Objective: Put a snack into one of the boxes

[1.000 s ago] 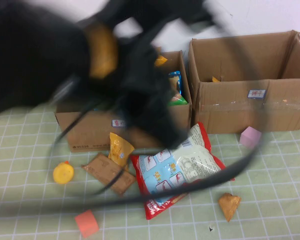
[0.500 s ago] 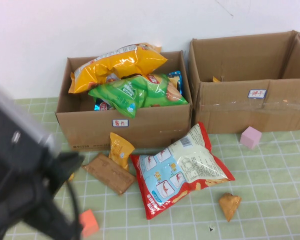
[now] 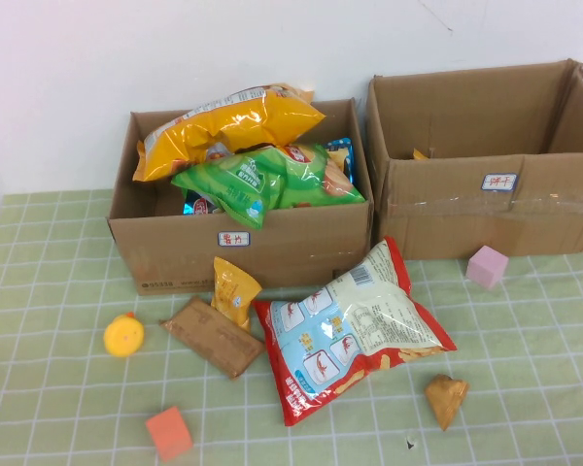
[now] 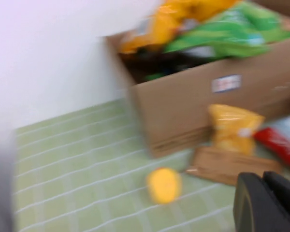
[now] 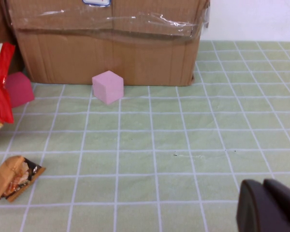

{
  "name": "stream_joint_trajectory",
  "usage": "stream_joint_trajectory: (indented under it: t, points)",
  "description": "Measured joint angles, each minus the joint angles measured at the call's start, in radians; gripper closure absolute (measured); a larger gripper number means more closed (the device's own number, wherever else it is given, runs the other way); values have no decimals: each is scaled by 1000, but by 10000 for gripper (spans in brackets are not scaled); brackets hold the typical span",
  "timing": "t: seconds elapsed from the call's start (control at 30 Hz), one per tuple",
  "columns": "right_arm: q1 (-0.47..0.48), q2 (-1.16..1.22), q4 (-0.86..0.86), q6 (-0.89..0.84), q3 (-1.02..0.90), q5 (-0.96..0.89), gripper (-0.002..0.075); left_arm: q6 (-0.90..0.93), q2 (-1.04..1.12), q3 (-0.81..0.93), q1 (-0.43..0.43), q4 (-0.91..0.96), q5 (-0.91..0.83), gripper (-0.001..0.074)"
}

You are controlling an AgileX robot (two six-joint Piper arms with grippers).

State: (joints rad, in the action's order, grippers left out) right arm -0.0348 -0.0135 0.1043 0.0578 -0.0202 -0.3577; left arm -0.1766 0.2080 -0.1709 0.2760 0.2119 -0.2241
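Note:
Two brown cardboard boxes stand at the back. The left box (image 3: 272,248) is heaped with a yellow bag (image 3: 223,121) and a green bag (image 3: 257,180). The right box (image 3: 486,209) looks nearly empty. In front lie a big red-and-white chip bag (image 3: 350,330), a small orange pouch (image 3: 233,289), a flat brown packet (image 3: 212,336) and a small orange snack (image 3: 446,398). My left gripper (image 4: 263,178) is shut and empty, well above the mat, to the left of the brown packet (image 4: 227,164). My right gripper (image 5: 263,182) is shut and empty over bare mat, in front of the right box (image 5: 106,48).
A yellow duck toy (image 3: 123,335), a red cube (image 3: 168,432) and a pink cube (image 3: 487,266) lie on the green checked mat. A white wall stands behind the boxes. The right wrist view shows the pink cube (image 5: 108,87) and a darker pink block (image 5: 18,89).
My left arm, which covered the left box a second ago, has swept down to the lower left and out of the high view. The objects have not moved.

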Motion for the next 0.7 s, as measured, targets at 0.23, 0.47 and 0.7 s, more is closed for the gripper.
stream_joint_trajectory:
  t: [0.23, 0.47, 0.7]
  points:
    - [0, 0, 0, 0, 0, 0, 728, 146, -211, 131, -236, -138, -8, 736]
    - [0, 0, 0, 0, 0, 0, 728, 177, -220, 190, -340, -176, -22, 736]
    - [0, 0, 0, 0, 0, 0, 728, 184, -221, 192, -342, -180, -63, 736]
